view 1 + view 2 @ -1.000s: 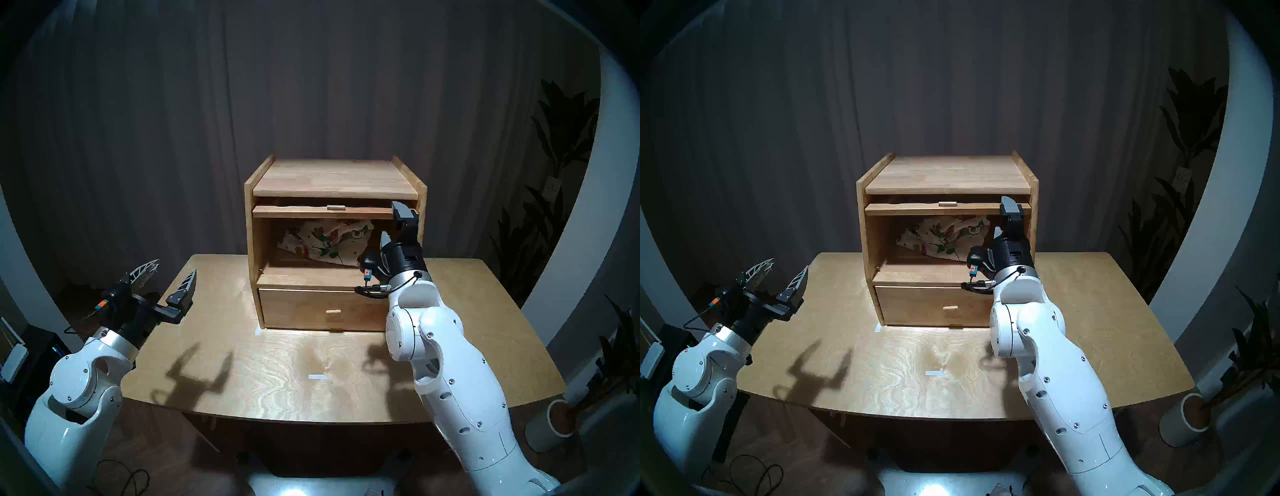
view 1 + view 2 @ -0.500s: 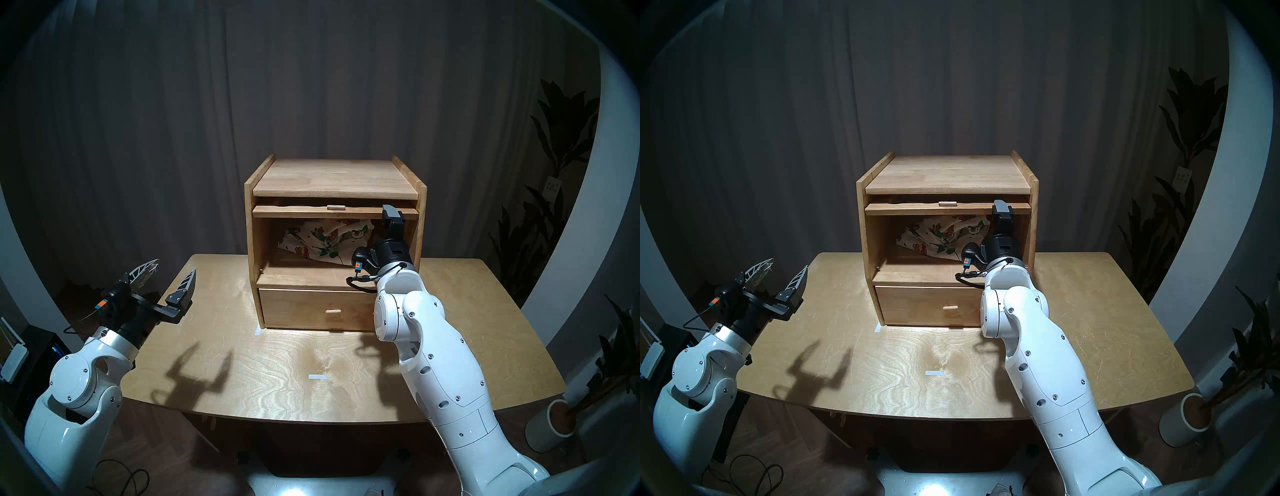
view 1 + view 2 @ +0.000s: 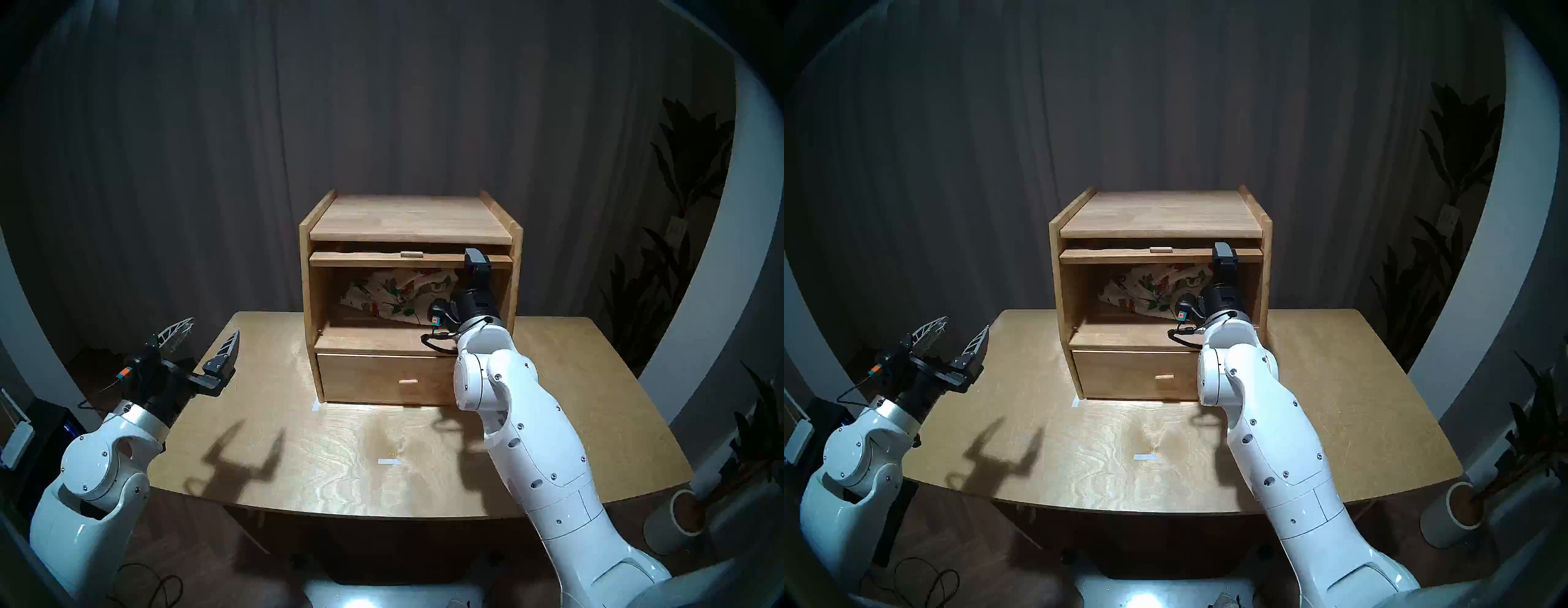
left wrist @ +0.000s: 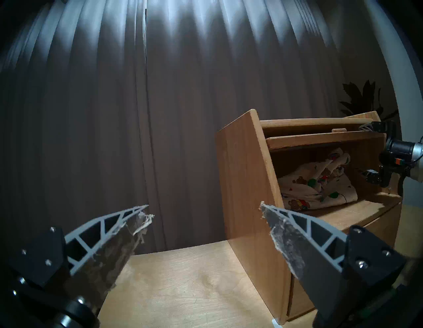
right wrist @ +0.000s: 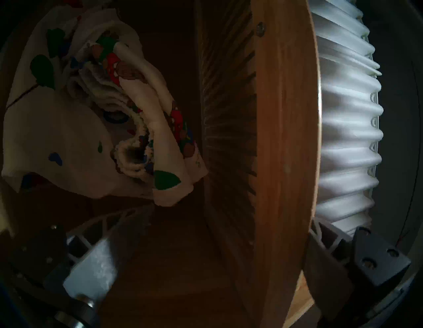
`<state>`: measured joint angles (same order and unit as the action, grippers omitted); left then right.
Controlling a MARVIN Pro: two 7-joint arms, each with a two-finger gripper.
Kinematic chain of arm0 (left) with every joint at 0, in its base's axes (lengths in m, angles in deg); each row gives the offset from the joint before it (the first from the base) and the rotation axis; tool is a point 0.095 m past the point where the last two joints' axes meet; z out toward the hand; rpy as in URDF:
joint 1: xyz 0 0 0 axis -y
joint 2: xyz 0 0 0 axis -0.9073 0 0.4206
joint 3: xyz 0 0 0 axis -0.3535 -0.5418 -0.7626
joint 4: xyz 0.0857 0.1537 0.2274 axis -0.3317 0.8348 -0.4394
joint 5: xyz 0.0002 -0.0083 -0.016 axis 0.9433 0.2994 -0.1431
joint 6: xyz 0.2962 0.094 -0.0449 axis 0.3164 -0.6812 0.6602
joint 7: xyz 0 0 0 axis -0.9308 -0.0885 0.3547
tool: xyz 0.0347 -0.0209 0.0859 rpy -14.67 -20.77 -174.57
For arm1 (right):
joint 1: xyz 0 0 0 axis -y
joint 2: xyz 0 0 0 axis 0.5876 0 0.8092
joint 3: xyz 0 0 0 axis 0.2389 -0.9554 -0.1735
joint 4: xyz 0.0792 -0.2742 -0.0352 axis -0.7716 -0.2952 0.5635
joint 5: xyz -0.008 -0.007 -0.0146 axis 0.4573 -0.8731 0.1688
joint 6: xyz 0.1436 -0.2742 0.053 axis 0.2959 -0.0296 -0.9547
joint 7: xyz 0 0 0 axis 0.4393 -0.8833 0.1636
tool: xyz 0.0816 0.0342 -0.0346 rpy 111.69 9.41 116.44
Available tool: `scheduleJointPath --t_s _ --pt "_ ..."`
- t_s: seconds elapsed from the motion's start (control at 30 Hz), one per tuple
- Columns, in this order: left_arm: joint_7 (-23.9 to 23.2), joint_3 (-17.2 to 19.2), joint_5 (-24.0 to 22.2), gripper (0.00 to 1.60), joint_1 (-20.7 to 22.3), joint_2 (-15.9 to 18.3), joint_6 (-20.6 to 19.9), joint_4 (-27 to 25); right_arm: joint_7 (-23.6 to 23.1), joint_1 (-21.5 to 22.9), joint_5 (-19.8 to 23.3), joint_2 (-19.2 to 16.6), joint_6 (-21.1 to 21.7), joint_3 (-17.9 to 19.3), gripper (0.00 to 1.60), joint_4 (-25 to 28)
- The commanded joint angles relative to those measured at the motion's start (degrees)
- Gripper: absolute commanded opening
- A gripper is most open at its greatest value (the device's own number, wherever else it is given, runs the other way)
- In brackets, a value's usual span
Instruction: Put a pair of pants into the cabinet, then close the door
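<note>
The light-wood cabinet (image 3: 407,216) stands at the back of the table. Its door (image 3: 382,260) is lifted flat under the top, with its knob (image 3: 410,254) facing up. The teddy-bear pants (image 3: 399,295) lie crumpled inside the open compartment and also show in the left wrist view (image 4: 318,187) and the right wrist view (image 5: 80,126). My right gripper (image 3: 473,271) is open and straddles the door's front edge near its right end; the door's wooden edge (image 5: 286,137) lies between the fingers (image 5: 343,114). My left gripper (image 3: 214,329) is open and empty, above the table's left edge.
The closed drawer (image 3: 382,378) sits below the compartment. A white tape mark (image 3: 389,462) lies on the table (image 3: 339,446). A potted plant (image 3: 679,516) stands on the floor at the right, a black box (image 3: 46,424) at the left, a curtain behind.
My right arm has moved left and further in toward the cabinet, and its gripper has shifted left along the door's front edge. The left arm, the door and the pants have not moved.
</note>
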<state>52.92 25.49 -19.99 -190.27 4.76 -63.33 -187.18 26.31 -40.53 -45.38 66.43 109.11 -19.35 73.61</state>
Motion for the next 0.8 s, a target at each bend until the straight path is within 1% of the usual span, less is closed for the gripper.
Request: scheduleJointPath --t_s 0.0,0.13,0.17,0.2,0.23,0.27,0.3,0.37,0.43,0.47,0.57,0.6,0.67,0.7,0.77 --pt "-0.1 0.5 0.1 1.6 0.1 0.2 0.2 -0.9 -2.7 5.5 -1.6 0.2 -0.7 -0.6 1.6 -3.1" --pt "0.0 0.6 0.1 1.6 0.0 0.2 0.2 -0.9 -3.4 6.5 -1.9 0.4 -1.0 -1.1 1.6 -3.9" --pt "0.0 0.6 0.1 1.6 0.0 0.2 0.2 -0.9 -3.1 6.5 -2.0 0.3 -1.2 -1.2 1.57 -4.1" --pt "0.0 0.6 0.1 1.6 0.0 0.2 0.2 -0.9 -2.6 6.5 -1.3 0.5 -1.5 -1.0 0.78 -4.1" --pt "0.0 0.6 0.1 1.6 0.0 0.2 0.2 -0.9 -2.6 6.5 -1.1 0.5 -1.6 -0.9 0.54 -4.1" --pt "0.0 0.6 0.0 1.6 0.0 0.2 0.2 -0.9 -2.5 6.4 -1.3 0.5 -1.5 -0.9 0.33 -3.9" --pt "0.0 0.6 0.0 1.6 0.0 0.2 0.2 -0.9 -2.7 6.3 -1.2 0.4 -1.6 -0.8 0.0 -3.6" --pt "0.0 0.6 0.0 1.6 0.0 0.2 0.2 -0.9 -2.9 5.5 -1.0 0.0 -1.5 -0.5 0.0 -2.1" --pt "0.0 0.6 0.0 1.6 0.0 0.2 0.2 -0.9 -4.1 4.3 -0.4 -0.4 -1.6 -0.1 0.0 0.7" --pt "0.0 0.6 0.0 1.6 0.0 0.2 0.2 -0.9 -3.0 3.6 -0.7 -1.0 -1.7 -0.1 0.0 1.9" --pt "0.0 0.5 0.0 1.6 0.0 0.2 0.2 -0.9 -3.2 1.7 0.1 -1.4 -1.6 0.4 0.0 5.6" --pt "0.0 0.5 0.0 1.6 0.0 0.3 0.2 -0.9 -2.1 1.5 0.3 -1.3 -1.6 0.4 0.0 5.5" --pt "0.0 0.5 0.0 1.6 0.0 0.3 0.2 -0.9 -2.7 -0.7 0.6 -2.1 -1.9 0.4 0.0 8.3" --pt "0.1 0.5 0.0 1.6 0.0 0.3 0.2 -0.9 -1.9 -0.7 0.8 -1.9 -2.0 0.3 0.0 7.4" --pt "0.1 0.5 0.0 1.6 0.0 0.3 0.2 -0.9 -3.0 -2.6 1.4 -2.5 -2.2 0.4 0.0 9.4"
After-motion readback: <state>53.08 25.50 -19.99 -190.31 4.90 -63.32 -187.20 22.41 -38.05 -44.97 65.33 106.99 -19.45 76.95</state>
